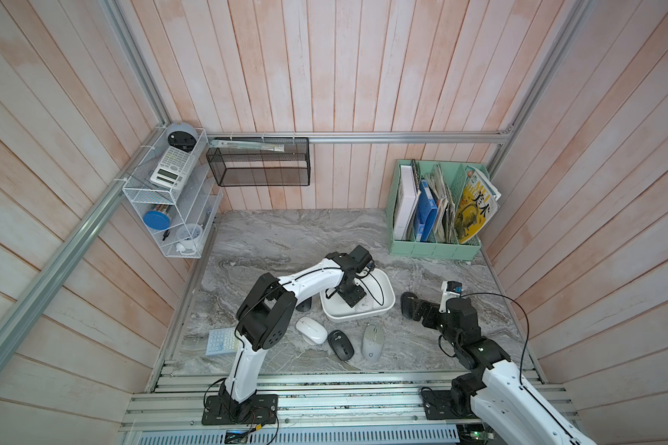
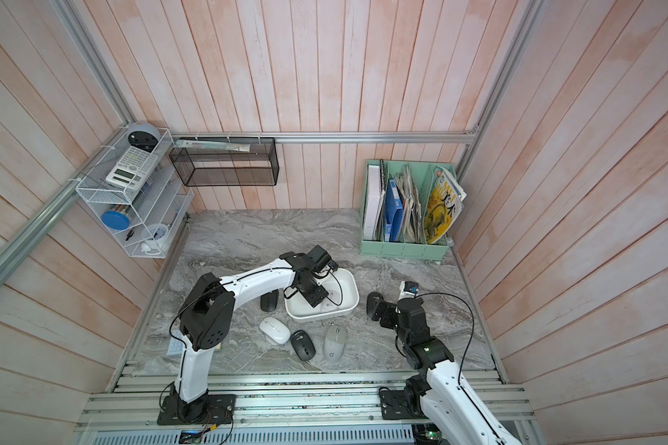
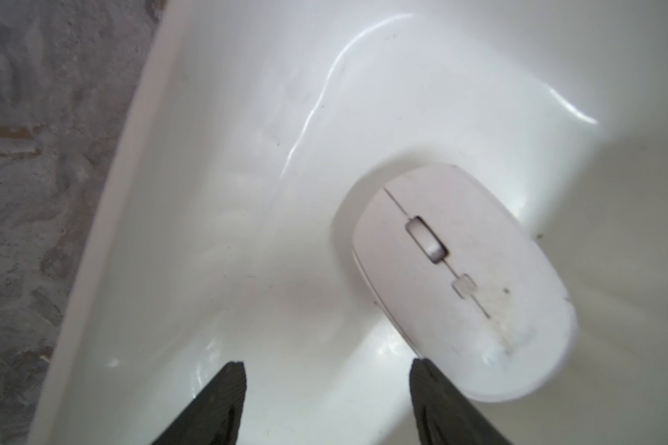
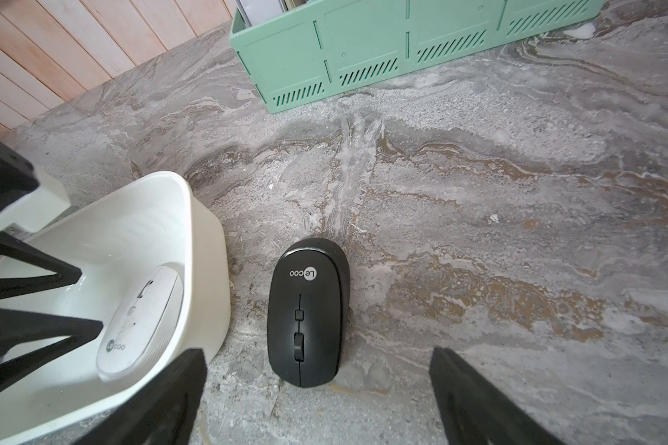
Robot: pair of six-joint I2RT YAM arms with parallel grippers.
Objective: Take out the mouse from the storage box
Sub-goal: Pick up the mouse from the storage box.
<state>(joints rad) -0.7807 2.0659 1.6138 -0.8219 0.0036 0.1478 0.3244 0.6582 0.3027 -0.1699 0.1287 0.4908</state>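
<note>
Lying flat in the shallow white plastic storage box (image 3: pixel 209 154), the thin white wireless mouse (image 3: pixel 463 281) rests near one rounded corner. Your left gripper (image 3: pixel 326 370) is down inside the box, its jaws apart with nothing between them, one finger just beside the mouse. Your right gripper (image 4: pixel 317 356) stands wide open over an oval black mouse (image 4: pixel 305 308) on the grey marble table (image 4: pixel 479 231), just beside the box.

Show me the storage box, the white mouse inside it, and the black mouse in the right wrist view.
storage box (image 3: pixel 224 162): left wrist view, inner wall.
white mouse (image 3: pixel 494 254): left wrist view, top shell.
black mouse (image 4: pixel 313 296): right wrist view, top shell.
</note>
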